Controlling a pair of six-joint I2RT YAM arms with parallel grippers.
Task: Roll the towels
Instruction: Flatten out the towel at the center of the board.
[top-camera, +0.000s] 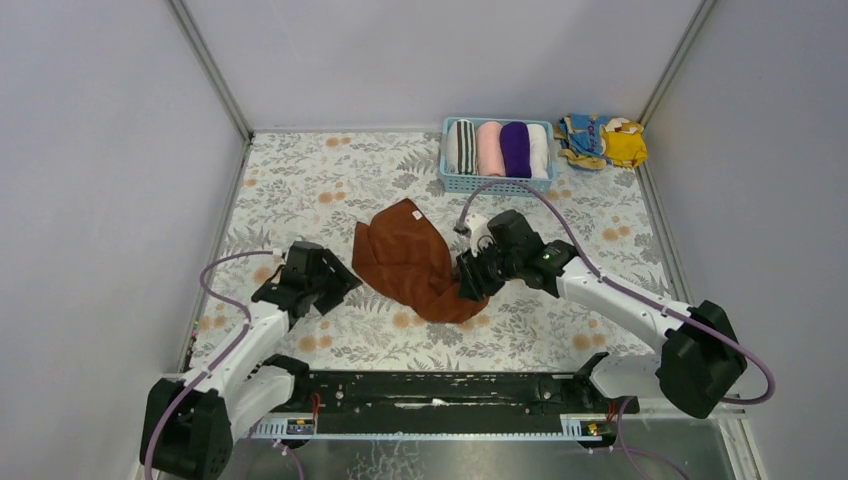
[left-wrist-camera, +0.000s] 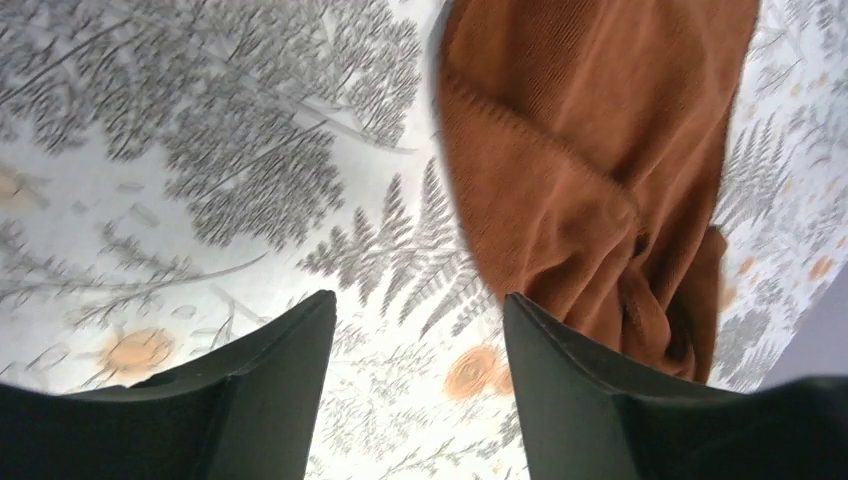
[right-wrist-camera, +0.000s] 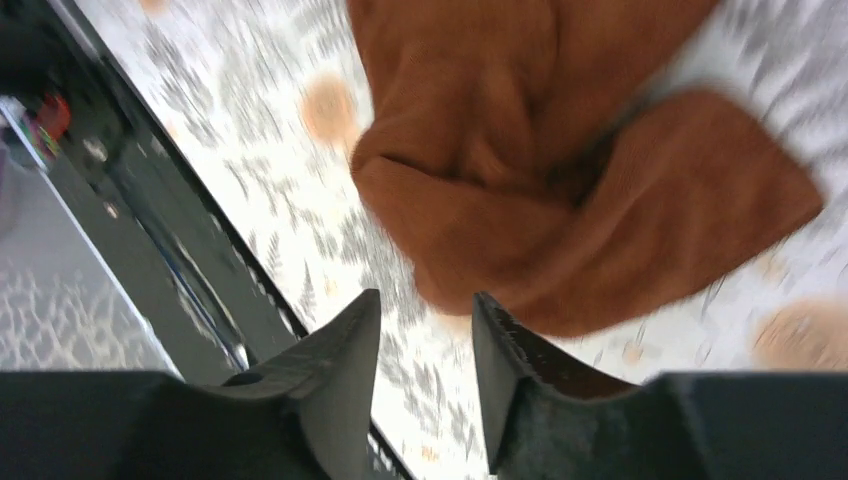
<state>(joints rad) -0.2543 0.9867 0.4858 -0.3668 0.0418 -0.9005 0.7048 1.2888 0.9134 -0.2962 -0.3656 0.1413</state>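
A rust-brown towel (top-camera: 410, 262) lies crumpled and loosely folded in the middle of the floral table. A purple towel (top-camera: 514, 148) sits rolled in the blue basket (top-camera: 449, 161) at the back. My left gripper (top-camera: 338, 283) hovers just left of the brown towel (left-wrist-camera: 590, 180), jaws open, with only tablecloth between them. At the towel's near right edge my right gripper (top-camera: 466, 282) stands open too, with a narrower gap. In the right wrist view the bunched towel (right-wrist-camera: 560, 180) lies just beyond the fingertips, apart from them.
The basket also holds a striped roll (top-camera: 461, 146), a pink roll (top-camera: 489, 148) and a white roll (top-camera: 538, 150). A yellow-and-blue patterned cloth (top-camera: 603, 139) lies to its right. A black rail (top-camera: 440, 390) runs along the near edge. Grey walls enclose the table.
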